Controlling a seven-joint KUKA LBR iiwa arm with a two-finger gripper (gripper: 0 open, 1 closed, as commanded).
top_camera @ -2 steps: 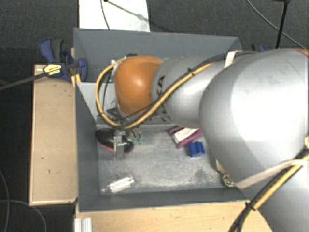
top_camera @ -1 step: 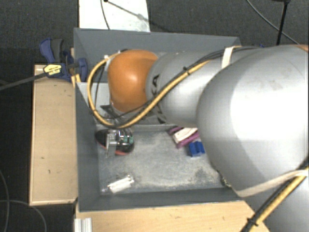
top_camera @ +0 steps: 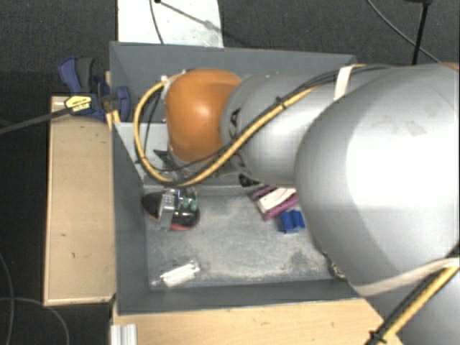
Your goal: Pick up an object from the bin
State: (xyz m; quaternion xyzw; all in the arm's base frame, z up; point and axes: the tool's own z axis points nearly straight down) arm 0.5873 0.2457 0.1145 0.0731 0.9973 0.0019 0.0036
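My gripper hangs below the orange wrist cover at the bin's left side, close to the left wall. It is down on a dark, rounded thing with a red edge that lies on the floor there; part of that thing is hidden behind the gripper. I cannot tell whether it is gripped. A small white tube-like piece lies apart, near the front left corner.
A purple and white flat piece and a small blue block lie side by side mid-bin, at the edge of the arm. The big arm covers the bin's right and back parts. Bare grey floor spreads across the front middle.
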